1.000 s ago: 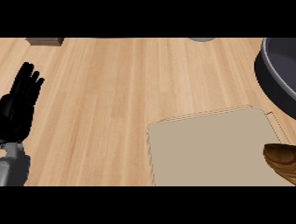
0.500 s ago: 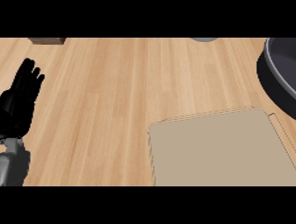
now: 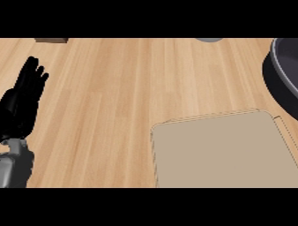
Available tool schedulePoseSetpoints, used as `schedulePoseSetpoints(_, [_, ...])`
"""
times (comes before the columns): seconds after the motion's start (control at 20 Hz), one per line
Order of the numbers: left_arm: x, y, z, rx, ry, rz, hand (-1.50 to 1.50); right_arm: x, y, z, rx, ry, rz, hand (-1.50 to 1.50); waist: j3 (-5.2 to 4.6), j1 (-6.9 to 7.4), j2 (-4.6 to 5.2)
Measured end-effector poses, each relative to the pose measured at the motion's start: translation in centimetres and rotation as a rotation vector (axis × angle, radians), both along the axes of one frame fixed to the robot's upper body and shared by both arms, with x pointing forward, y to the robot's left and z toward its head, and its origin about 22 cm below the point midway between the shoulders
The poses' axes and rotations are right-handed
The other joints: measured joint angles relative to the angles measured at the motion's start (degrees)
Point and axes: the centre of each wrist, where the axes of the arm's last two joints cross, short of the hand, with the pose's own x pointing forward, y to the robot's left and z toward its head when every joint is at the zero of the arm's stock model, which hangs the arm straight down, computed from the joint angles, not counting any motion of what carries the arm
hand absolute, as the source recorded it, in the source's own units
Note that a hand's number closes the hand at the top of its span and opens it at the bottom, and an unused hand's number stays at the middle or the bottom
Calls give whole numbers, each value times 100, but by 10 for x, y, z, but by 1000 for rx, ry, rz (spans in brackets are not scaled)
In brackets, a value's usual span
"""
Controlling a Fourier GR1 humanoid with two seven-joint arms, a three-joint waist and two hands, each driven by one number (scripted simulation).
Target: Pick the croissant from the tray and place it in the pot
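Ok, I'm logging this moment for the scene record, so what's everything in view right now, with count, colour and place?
Counter: one, light wood, fills the view.
Tray: one, tan, flat, lower right of the counter; nothing shows on it.
Pot: one, dark grey, at the right edge, only partly in view.
Small brown thing: one, at the top edge toward the left, cut off, too little shows to name it.
Grey thing: one, at the top edge right of centre, cut off, cannot be named.
Croissant: none in view.
Left robot hand: one, black, on a grey forearm, open with fingers up, resting at the left edge.
Right robot hand: not in view.
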Motion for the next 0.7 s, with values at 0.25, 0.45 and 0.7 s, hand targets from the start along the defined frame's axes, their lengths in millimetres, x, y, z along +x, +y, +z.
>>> schedulePoseSetpoints(0.25, [3, -2, -2, 1, -8, -15, 0, 21, -15, -23, -197, 2, -136, 150, 3, 93, 34])
schedulePoseSetpoints(0.45, [5, -3, -2, 4, -6, -16, 0, 45, -31, -40, -248, 25, -167, 150, 6, 94, 29])
schedulePoseSetpoints(0.7, [4, -9, -4, -1, -7, -23, 0, 63, -42, -63, -210, 96, -164, -150, 8, 103, 27])
